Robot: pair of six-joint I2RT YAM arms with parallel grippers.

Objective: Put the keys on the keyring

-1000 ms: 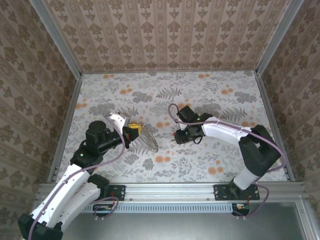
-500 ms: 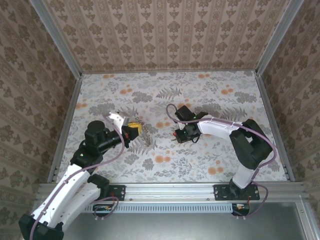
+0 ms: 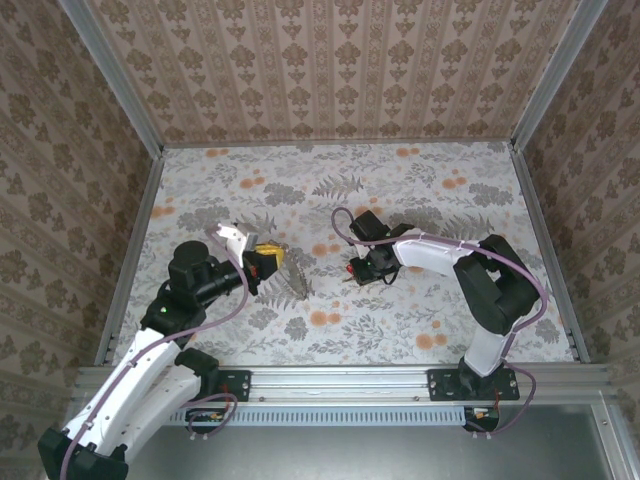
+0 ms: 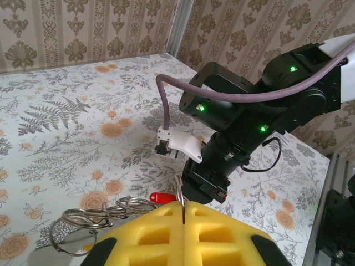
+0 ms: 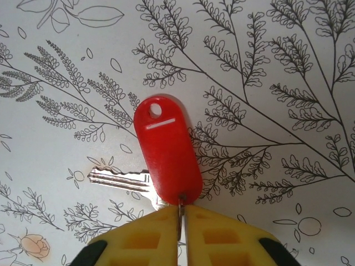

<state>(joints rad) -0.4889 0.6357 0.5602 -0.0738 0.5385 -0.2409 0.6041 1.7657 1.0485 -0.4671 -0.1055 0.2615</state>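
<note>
Keyring gripped, one key being gripped, nothing threaded yet

Left gripper (image 4: 183,209) is clenched, yellow pads pinching the wire of the keyring (image 4: 99,215), whose loops hang off to its side well above the floral table (image 5: 277,83). Right gripper (image 5: 182,217) is closing on the small metal link at the lower edge of the red key (image 5: 166,145). A silver blade (image 5: 117,179) pokes out from under the red head; can't tell if it is that key's own or a second key. Key still on the table, near the ring but apart from it. Judged: keyring pickup done, key pickup under way; aligning the hole, opening the coil and the other keys are left
</note>
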